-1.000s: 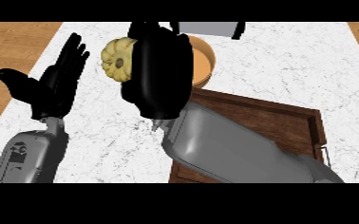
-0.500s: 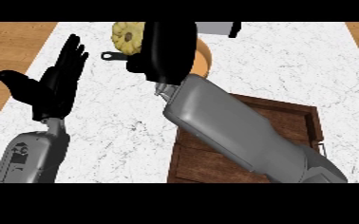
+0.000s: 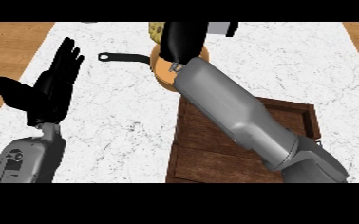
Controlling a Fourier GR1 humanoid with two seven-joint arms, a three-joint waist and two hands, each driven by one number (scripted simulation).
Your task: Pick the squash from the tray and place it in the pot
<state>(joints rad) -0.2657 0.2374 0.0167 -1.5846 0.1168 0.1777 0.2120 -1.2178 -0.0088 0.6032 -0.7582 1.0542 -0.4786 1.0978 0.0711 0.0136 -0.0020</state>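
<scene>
Head view | right hand (image 3: 181,40) fingers curled round squash (image 3: 157,30), top centre over pot (image 3: 167,73) | left hand (image 3: 56,83) resting open, left | centre above pot before letting go

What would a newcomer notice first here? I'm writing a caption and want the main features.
The right robot hand reaches across the middle, curled round the yellow squash at the top, over the pot with its black handle pointing left. Below lies the dark wooden tray, partly covered by the grey forearm. The left robot hand rests open at the left.
</scene>
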